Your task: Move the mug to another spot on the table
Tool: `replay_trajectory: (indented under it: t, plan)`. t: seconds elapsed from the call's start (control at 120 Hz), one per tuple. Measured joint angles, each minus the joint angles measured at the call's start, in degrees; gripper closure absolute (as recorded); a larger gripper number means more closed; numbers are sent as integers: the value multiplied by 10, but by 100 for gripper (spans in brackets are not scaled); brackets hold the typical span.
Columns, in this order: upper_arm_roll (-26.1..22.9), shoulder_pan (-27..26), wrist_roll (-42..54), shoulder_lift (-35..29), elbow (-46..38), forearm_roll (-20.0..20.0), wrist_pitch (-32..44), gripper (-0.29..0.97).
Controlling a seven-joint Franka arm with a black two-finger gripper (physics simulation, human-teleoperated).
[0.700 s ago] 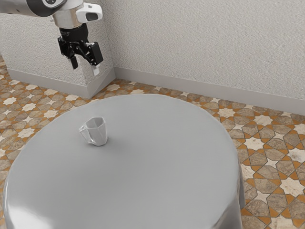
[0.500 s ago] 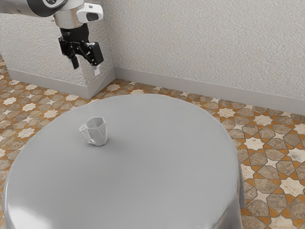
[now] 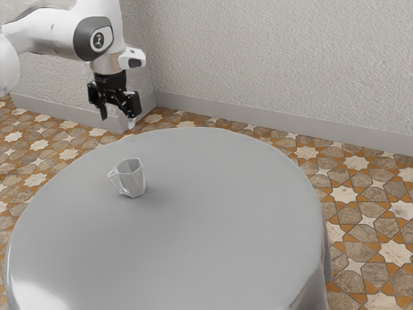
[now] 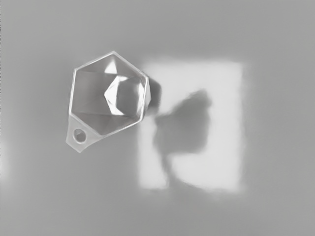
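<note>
One mug [image 3: 128, 177], white and faceted, stands upright on the round grey worktop [image 3: 245, 213], toward the exterior view's left, with its handle pointing to that side. The fingers [image 3: 131, 119] hang well above it and a bit further back. They point down and are spread apart with nothing between them. The mug is untouched, so the step in hand reads as the approach before the grasp, and the task looks barely begun. The wrist view looks straight down into the mug [image 4: 108, 96], showing a hexagonal rim and the handle [image 4: 78, 135] jutting from one corner. The hand's dark shadow [image 4: 184, 125] lies on the worktop [image 4: 275, 196] just beside the mug, inside a bright patch. The mug sits off-centre here, so the hand is probably not lined up yet. Next move calls for centring over the rim, then descending with the fingers wide and straddling two flat faces clear of the handle. After that: clench, lift, carry to a free spot.
</note>
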Motion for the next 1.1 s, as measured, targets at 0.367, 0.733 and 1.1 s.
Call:
replay_trajectory:
  t: [0.367, 0.733, 1.1]
  plan:
    - [0, 53, 14, 92, -35, -31, 108, 0]
    - [-1, 71, 41, 119, -69, -55, 173, 0]
    - [1, 80, 187, 67, -153, -62, 204, 0]
